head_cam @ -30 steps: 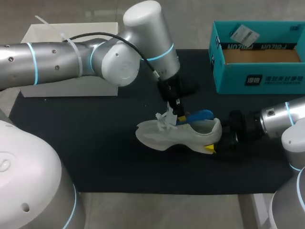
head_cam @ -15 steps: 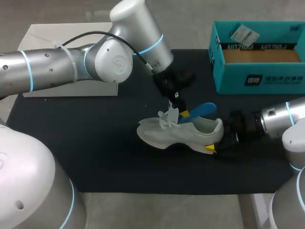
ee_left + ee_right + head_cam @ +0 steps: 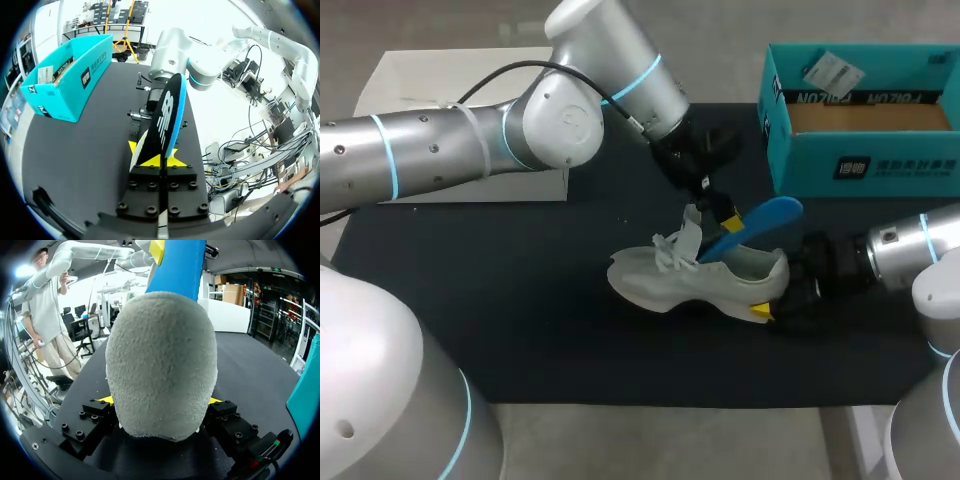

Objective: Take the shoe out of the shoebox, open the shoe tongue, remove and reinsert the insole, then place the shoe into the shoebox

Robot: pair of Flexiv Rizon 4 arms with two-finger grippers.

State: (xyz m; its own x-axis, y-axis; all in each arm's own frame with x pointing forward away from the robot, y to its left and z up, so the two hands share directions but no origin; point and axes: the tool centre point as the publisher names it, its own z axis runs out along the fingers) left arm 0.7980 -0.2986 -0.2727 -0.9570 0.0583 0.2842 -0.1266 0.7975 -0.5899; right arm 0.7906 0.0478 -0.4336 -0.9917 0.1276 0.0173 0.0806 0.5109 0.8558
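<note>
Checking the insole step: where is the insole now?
Head view, centre: the insole is gripped in the left hand, slanting up from the shoe's opening.

Inventory — one shoe (image 3: 695, 282), one blue insole (image 3: 762, 221), one teal shoebox (image 3: 865, 168), one white box (image 3: 450, 72), one black mat (image 3: 500, 300), two robot arms – left arm (image 3: 470, 150) and right arm (image 3: 910, 250).

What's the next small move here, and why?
Probably raise the left gripper until the blue insole clears the shoe. That gripper is shut on the insole, whose lower end seems to sit inside the shoe opening, while the right gripper is shut on the shoe, steadying it.
</note>
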